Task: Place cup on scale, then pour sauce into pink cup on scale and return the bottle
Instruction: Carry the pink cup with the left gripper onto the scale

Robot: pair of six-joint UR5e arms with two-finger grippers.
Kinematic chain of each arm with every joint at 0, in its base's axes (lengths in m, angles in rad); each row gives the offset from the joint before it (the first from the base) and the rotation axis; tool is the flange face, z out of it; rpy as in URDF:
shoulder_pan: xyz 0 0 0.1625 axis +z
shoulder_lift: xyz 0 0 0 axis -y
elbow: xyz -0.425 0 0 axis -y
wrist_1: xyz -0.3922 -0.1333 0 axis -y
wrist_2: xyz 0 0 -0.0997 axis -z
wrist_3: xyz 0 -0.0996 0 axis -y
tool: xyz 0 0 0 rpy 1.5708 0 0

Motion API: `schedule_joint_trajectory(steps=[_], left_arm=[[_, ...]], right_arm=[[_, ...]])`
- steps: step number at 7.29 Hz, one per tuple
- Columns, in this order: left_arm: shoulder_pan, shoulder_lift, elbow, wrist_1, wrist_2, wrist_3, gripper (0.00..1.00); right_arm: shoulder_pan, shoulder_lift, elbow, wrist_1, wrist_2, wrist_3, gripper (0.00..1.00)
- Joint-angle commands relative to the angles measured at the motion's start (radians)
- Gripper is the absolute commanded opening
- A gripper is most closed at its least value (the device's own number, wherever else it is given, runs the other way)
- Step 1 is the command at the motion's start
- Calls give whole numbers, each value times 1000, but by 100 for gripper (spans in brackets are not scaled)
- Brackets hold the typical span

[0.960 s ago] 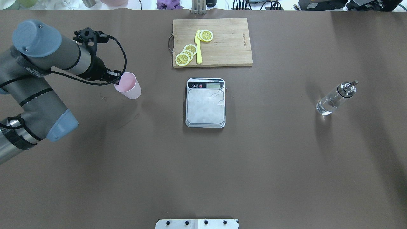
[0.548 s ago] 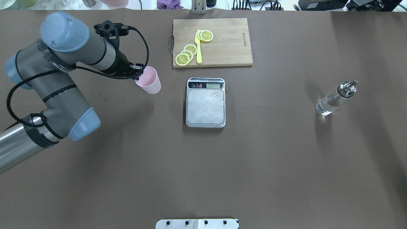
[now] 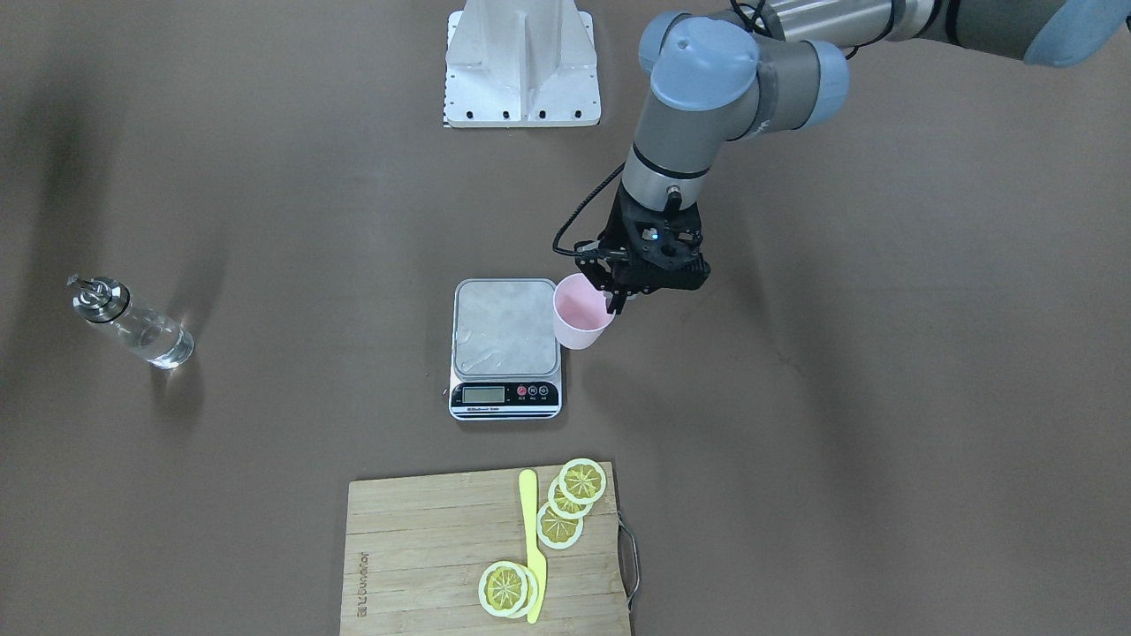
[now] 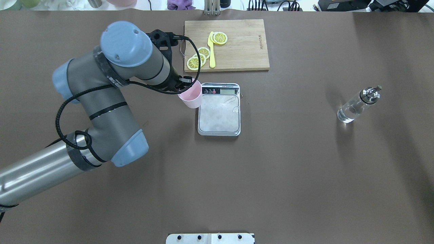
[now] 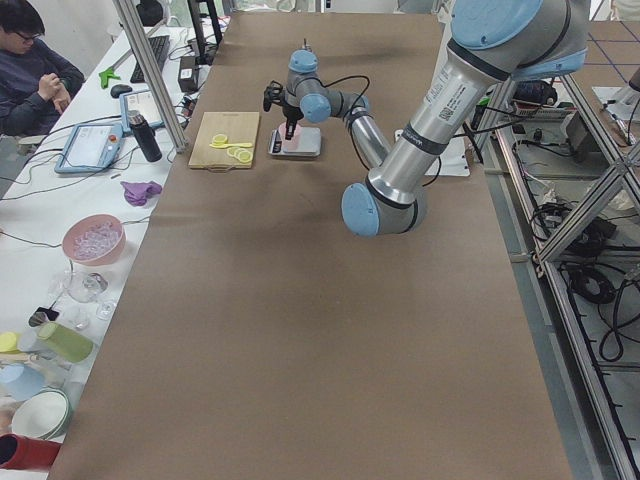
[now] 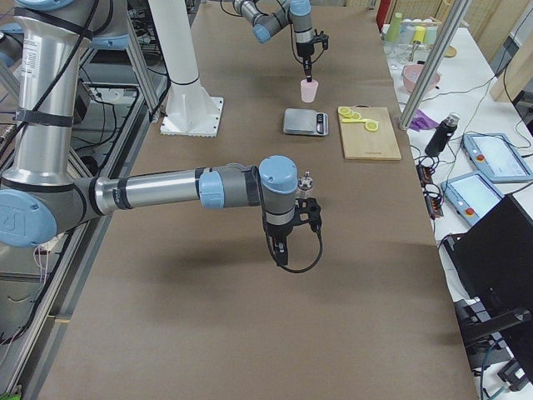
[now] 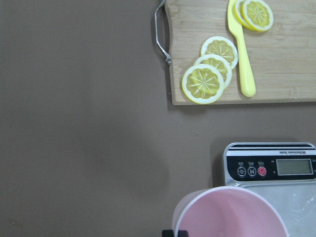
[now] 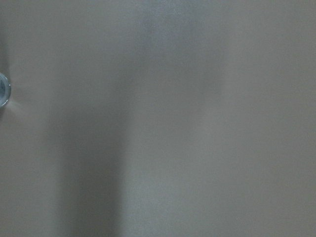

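Pink cup (image 4: 191,97), rim pinched by left gripper (image 4: 185,88), hangs upright beside scale (image 4: 219,117), ready for placing; right gripper (image 6: 281,255): closure cannot be told.

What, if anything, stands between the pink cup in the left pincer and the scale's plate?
Nothing visible does. The left pincer holds the cup right beside the scale, whose steel plate carries nothing. The cutting board lies beyond the scale and the bottle stands far to the right, both off the path.
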State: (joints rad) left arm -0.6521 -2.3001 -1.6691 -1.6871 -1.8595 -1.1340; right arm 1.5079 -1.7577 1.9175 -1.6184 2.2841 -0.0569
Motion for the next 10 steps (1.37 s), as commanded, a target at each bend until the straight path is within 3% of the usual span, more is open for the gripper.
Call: schedule_joint_trajectory(steps=[1,4,10], left_arm=[[38,-106,55,71,34,-15,0],[95,-234,205,95,91,-47,0],[97,-214,210,92,91,-36,0]], right_arm=[[0,0,-2,0,0,0,100],[0,0,0,0,0,0,100],[0,0,2,0,2,0,100]])
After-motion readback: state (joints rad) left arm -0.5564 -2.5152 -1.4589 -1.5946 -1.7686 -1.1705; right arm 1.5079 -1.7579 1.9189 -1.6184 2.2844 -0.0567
